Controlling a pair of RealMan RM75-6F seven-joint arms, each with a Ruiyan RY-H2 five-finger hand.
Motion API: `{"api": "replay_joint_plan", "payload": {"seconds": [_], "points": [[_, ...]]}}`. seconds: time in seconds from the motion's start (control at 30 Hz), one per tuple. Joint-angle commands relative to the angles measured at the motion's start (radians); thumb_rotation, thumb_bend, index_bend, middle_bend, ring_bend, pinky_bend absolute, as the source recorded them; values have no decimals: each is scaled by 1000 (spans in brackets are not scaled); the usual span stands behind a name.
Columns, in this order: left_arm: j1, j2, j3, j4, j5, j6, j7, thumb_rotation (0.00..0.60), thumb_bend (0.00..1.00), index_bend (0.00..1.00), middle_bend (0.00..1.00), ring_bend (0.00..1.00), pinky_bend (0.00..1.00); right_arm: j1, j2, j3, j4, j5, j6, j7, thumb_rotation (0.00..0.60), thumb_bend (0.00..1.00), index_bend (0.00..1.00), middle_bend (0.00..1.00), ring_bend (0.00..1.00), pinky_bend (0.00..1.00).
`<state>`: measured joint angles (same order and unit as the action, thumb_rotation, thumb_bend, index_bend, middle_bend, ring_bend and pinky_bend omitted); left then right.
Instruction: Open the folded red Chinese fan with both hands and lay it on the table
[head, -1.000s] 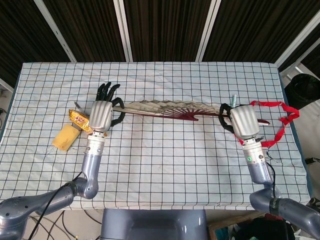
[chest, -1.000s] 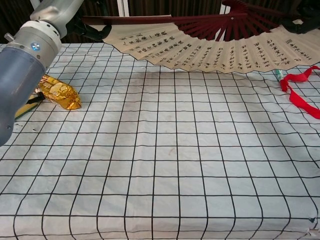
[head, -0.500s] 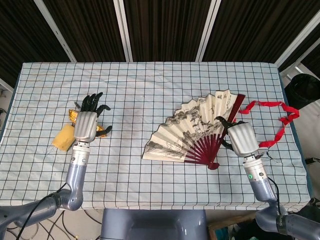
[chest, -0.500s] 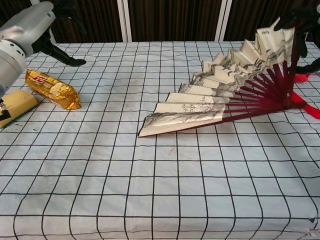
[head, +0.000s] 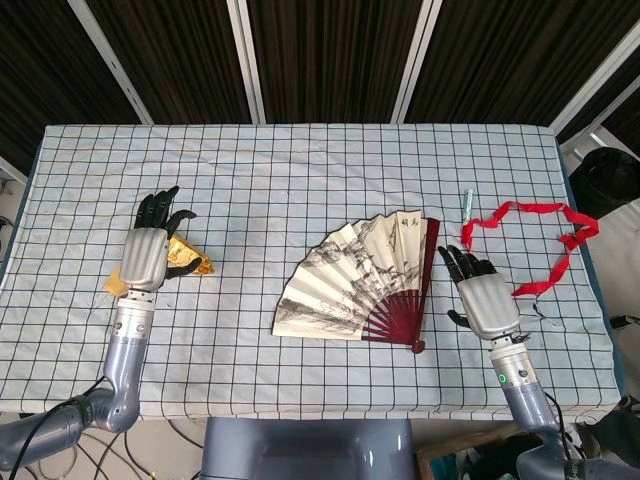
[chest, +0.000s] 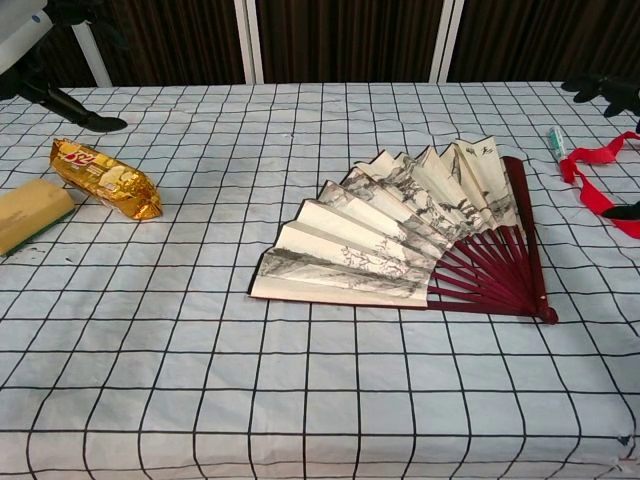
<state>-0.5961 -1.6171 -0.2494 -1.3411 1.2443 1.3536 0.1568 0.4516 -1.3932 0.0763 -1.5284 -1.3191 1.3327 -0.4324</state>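
Note:
The fan (head: 357, 285) lies spread open and flat on the checked tablecloth, its painted paper leaf to the left and its dark red ribs meeting at the pivot at lower right; the chest view shows the fan (chest: 400, 240) the same way. My right hand (head: 483, 297) hovers just right of the pivot, fingers apart, holding nothing and clear of the fan. Far to the left, my left hand (head: 148, 255) is open with fingers spread above the snack packet. In the chest view only dark fingertips (chest: 600, 90) of the right hand show at the right edge.
A gold snack packet (chest: 105, 178) and a yellow sponge (chest: 30, 212) lie at the left. A red ribbon (head: 545, 235) curls at the right, with a small green-capped tube (head: 466, 204) beside it. The table's front edge (head: 300, 415) runs close below the fan.
The fan dropped from the right hand's grip and now lies flat, spread less widely. The right hand let go and drew back toward me. The left hand moved further left and toward me.

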Motion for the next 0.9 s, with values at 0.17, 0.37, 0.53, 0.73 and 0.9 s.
{"api": "replay_joint_plan", "payload": {"seconds": [0.17,0.37,0.53,0.73,0.9], "points": [[50,84,34,-64,33,16,-1,600,32,244,9,0,0,-34,40,2,-53,61,-19,-58,600,0,0,62,139,252],[134,218,95,-160,58,45,17,600,30,179,2,0,0,-81,93,6,-65,56,18,16,600,0,0,56,133,252],[212,329,145,-232,71,86,35,600,25,91,0,0,0,-139,160,6,-96,63,56,108,600,0,0,41,121,252],[351,456,207,-298,70,184,13,600,17,25,0,0,0,-252,288,-32,-124,38,128,243,600,0,0,20,104,251],[415,465,225,-255,103,247,-29,600,16,16,0,0,0,-303,306,-46,-95,5,172,304,600,4,0,14,93,251]]}}
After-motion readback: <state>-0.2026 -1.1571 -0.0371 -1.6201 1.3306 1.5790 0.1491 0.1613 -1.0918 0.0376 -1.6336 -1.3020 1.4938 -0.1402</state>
